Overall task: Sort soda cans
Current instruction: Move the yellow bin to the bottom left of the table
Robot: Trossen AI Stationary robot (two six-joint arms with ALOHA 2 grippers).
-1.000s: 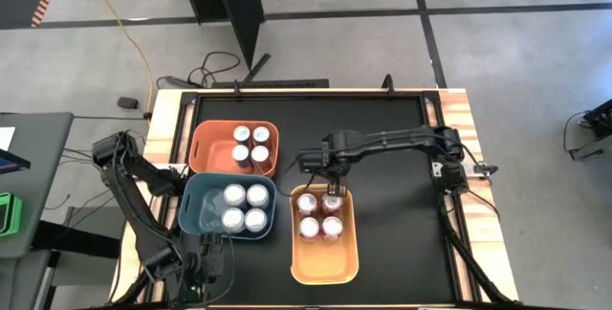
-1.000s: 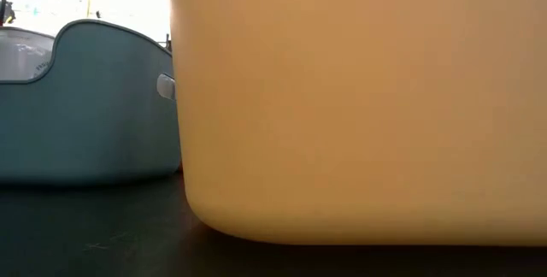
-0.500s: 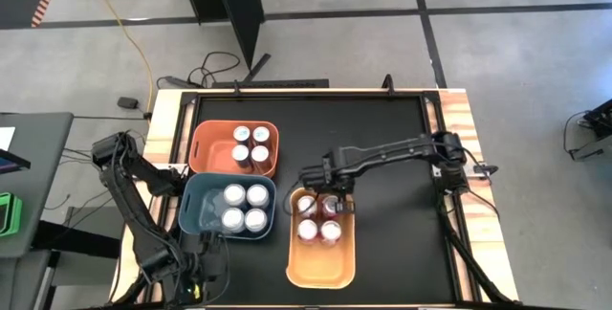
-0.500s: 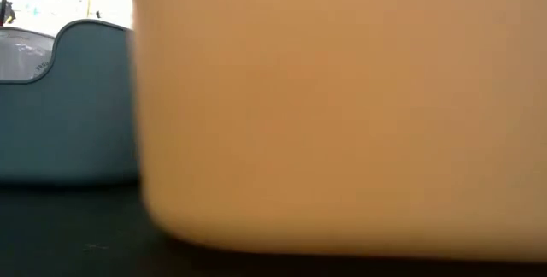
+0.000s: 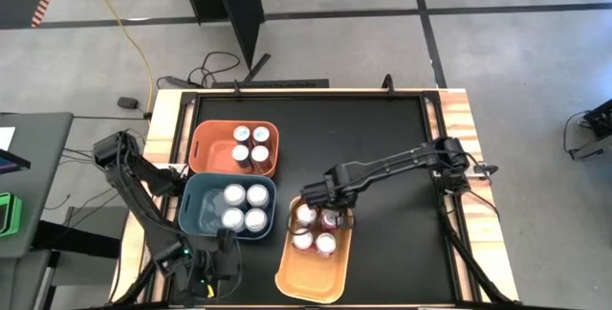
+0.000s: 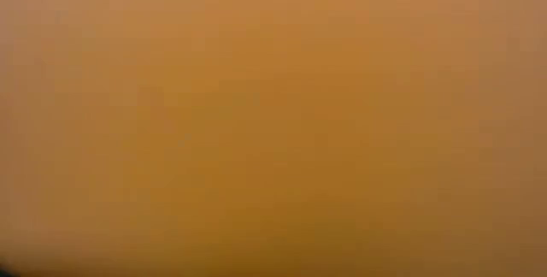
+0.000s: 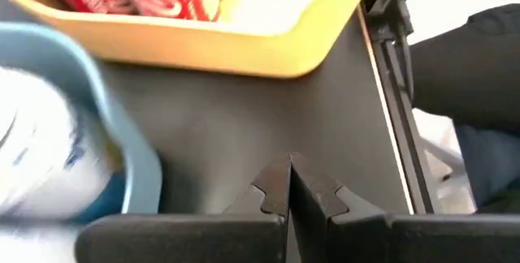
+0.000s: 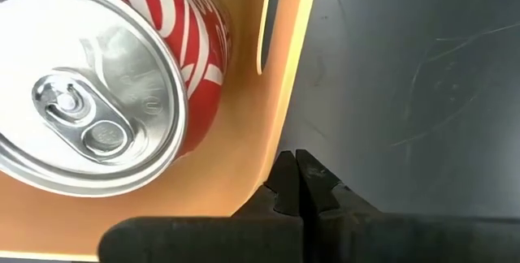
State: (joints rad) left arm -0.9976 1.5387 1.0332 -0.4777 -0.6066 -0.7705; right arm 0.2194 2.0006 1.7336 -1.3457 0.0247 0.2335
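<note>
Twelve soda cans (image 5: 308, 226) sit sorted in three bins on the black table (image 5: 382, 138): four in the orange bin (image 5: 206, 147), four in the blue bin (image 5: 196, 205), four red ones in the yellow bin (image 5: 311, 272) near the table's front edge. Right gripper (image 5: 321, 197), fingers closed and empty, presses the yellow bin's far rim. Left gripper (image 7: 290, 188), closed and empty, moves at the front-left corner.

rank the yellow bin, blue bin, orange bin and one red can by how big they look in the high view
1. yellow bin, the longest.
2. blue bin and orange bin: these look alike in size, so no ranking between them.
3. red can, far smaller than any bin.
</note>
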